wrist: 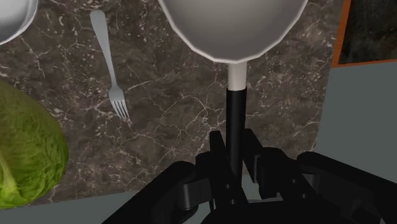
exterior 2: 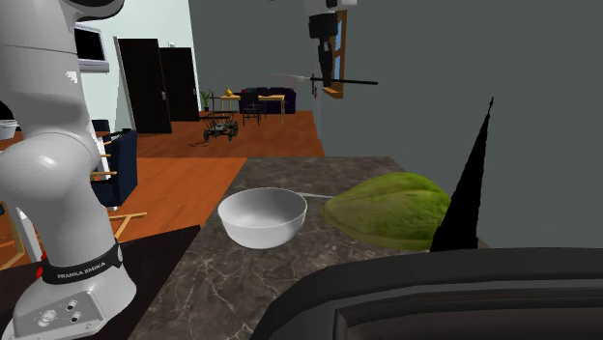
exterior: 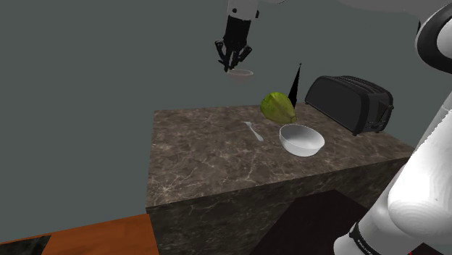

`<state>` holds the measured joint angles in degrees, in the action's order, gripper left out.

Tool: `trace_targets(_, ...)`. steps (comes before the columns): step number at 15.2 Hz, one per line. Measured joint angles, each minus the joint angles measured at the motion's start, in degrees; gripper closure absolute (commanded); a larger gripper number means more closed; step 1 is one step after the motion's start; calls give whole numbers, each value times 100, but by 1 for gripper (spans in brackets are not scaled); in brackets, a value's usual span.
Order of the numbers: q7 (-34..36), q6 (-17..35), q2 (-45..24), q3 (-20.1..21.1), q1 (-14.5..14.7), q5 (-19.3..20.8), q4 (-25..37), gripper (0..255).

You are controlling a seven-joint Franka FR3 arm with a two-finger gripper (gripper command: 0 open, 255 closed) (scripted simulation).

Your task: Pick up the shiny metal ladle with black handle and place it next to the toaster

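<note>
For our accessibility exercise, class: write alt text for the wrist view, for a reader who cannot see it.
The gripper holds a ladle by its black handle, the shiny cup out over a dark veined counter. On the counter lie a fork and a green cabbage.

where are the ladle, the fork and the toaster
ladle [wrist: 233, 28], wrist view, on its bowl
fork [wrist: 106, 60], wrist view, on its handle
toaster [exterior: 342, 105], shoulder view, on its side wall

The shoulder view looks down over the counter [exterior: 217, 166] from beside the arm [exterior: 420, 195]. The second exterior view sits low, seemingly just behind the toaster [exterior 2: 435, 299], facing along the counter. The wrist view looks straight down, close. All three share the green cabbage [exterior: 278, 107].
</note>
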<state>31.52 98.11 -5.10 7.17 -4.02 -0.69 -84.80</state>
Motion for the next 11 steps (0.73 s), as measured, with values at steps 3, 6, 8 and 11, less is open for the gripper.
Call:
trace_targets(3, -300, 107, 505, -135, -165, -104, -616, 255)
trace_targets(6, -614, 204, 999, -293, -310, -184, -1217, 255)
trace_targets(8, -837, 175, 1327, -419, -405, -224, -1522, 255)
trace_targets(11, -1182, 225, 1797, -628, -541, -248, -2060, 255)
